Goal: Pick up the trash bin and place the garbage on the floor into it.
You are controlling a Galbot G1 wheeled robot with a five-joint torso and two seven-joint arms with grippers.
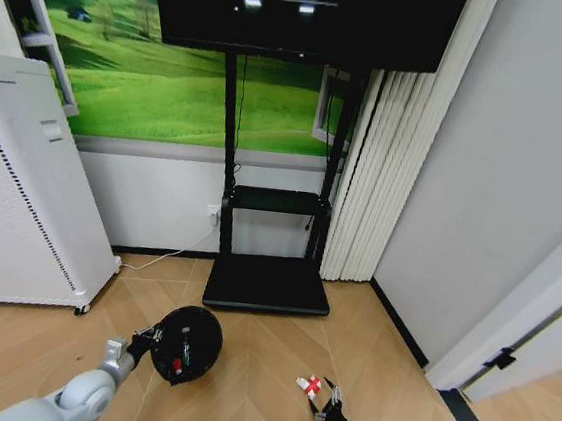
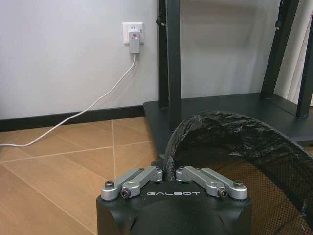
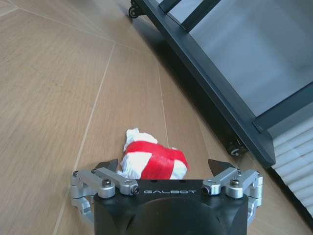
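The trash bin, a small black round basket with a black liner, hangs tilted just above the wood floor. My left gripper is shut on its rim; in the left wrist view the fingers pinch the liner edge of the trash bin. Small red and green bits lie inside it. A crumpled red-and-white wrapper, a piece of the garbage, lies on the floor. My right gripper is low over it and open. In the right wrist view the wrapper sits between the spread fingertips.
The black base of the TV stand lies just beyond both grippers, on castors. A tall white perforated appliance stands at the left. White curtains and a wall close the right. A white cable runs along the floor.
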